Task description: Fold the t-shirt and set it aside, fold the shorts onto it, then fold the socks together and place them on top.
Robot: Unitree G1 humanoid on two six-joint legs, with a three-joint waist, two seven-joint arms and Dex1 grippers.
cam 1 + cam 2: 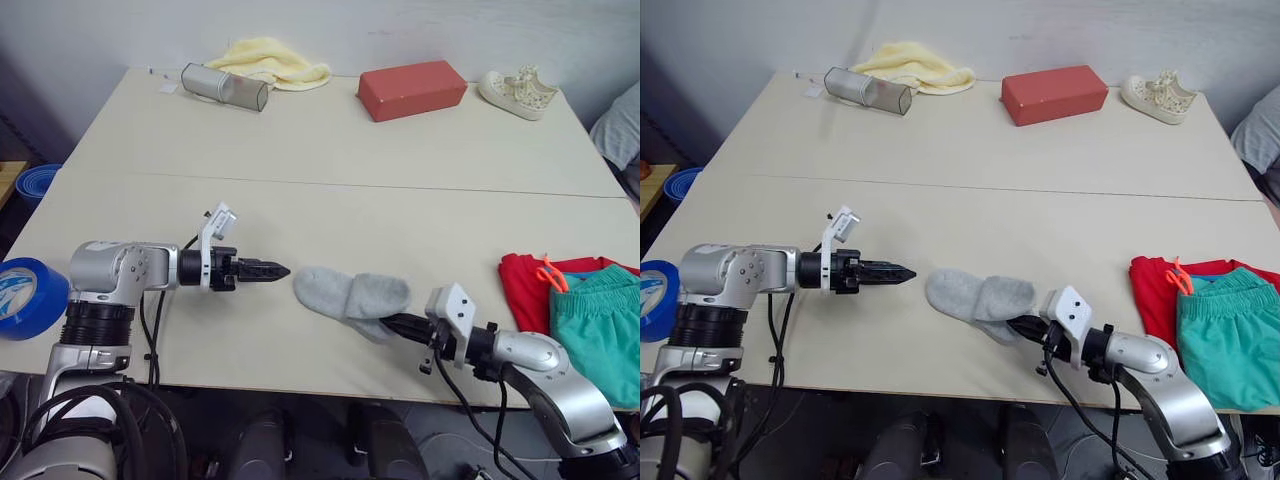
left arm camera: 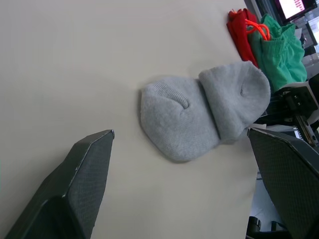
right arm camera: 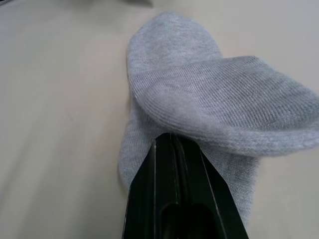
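The light grey socks (image 1: 350, 293) lie near the table's front edge, one end folded over the rest. My right gripper (image 1: 393, 322) is shut, its tips at the folded end of the socks (image 3: 214, 94), which drapes over them. My left gripper (image 1: 280, 270) hovers just left of the socks and does not touch them; in the left wrist view its fingers (image 2: 75, 189) stand wide apart. At the right edge the teal shorts (image 1: 600, 320) with an orange drawstring lie folded on the red t-shirt (image 1: 520, 290).
Along the far edge are a silver cylinder (image 1: 224, 86), a pale yellow cloth (image 1: 272, 62), a red-brown block (image 1: 412, 90) and a white sneaker (image 1: 517, 92). A blue tape roll (image 1: 22, 295) sits at the front left corner.
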